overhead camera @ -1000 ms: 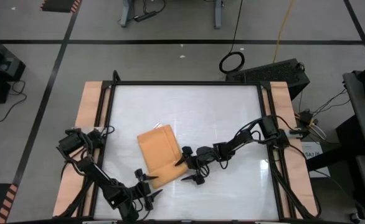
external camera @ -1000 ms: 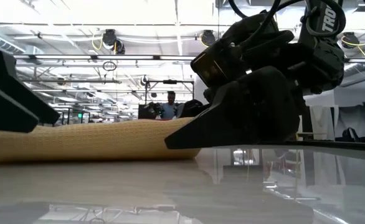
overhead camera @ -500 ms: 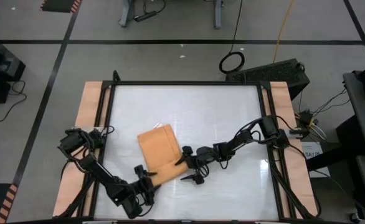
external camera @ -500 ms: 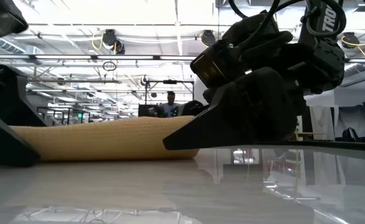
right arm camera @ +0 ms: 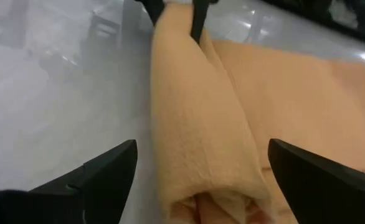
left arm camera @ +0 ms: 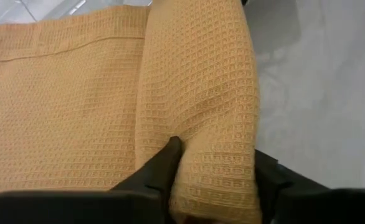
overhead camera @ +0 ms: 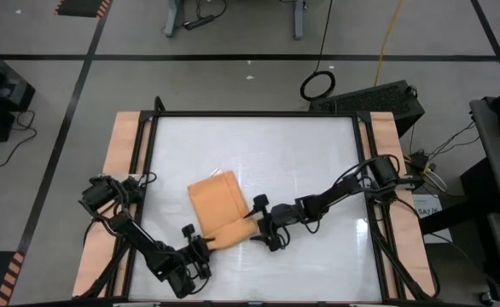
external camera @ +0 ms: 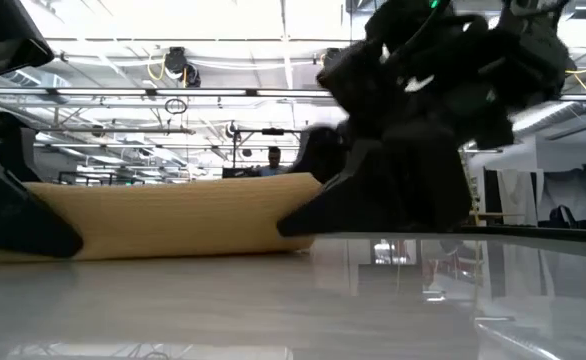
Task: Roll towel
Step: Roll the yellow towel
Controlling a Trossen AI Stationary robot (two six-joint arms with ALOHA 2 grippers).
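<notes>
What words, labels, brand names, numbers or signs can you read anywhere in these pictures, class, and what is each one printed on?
None can be read in the current pictures.
The towel shows plain woven cloth with no print.
The left gripper, the right gripper and the table carry no visible lettering.

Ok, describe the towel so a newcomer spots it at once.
On the white table, look near the front edge, between the two dark arms. The towel is the orange-tan waffle-weave cloth, its near end rolled up, with the left gripper shut on the roll.
</notes>
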